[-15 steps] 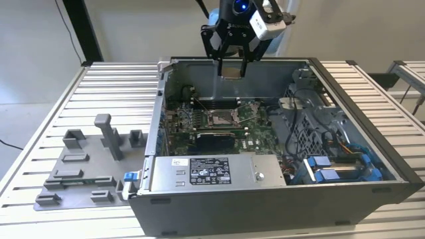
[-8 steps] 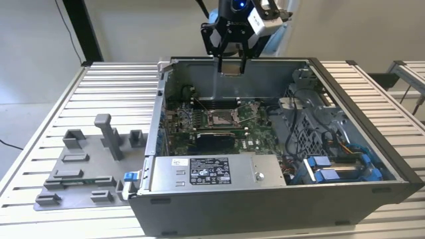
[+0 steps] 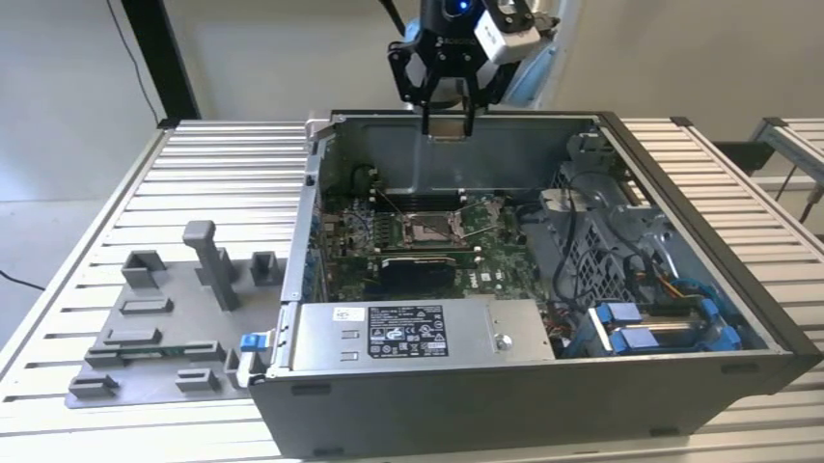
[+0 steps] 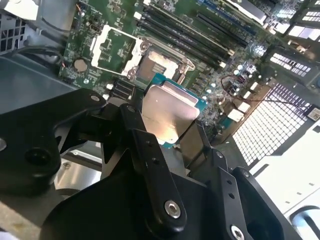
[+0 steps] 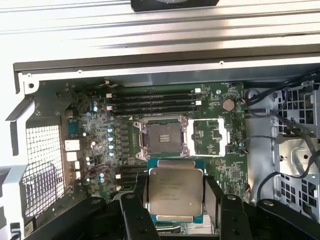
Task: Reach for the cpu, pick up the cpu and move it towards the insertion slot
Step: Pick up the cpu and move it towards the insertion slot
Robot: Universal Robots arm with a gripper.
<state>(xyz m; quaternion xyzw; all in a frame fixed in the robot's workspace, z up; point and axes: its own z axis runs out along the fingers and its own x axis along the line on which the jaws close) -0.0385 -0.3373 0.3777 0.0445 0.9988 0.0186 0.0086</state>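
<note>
Up high, the gripper (image 3: 447, 123) hangs over the computer case (image 3: 721, 289), pinching the cpu (image 5: 175, 191). In both wrist views the chip's top is silvery with a teal edge, at 6 o'clock from the insertion slot (image 5: 162, 137).

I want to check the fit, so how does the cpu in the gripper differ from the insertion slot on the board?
The cpu has a plain silvery top; the insertion slot has a brownish centre in a metal frame. The cpu is held in the gripper above the case; the insertion slot lies open, unfilled. Both are square.
</note>
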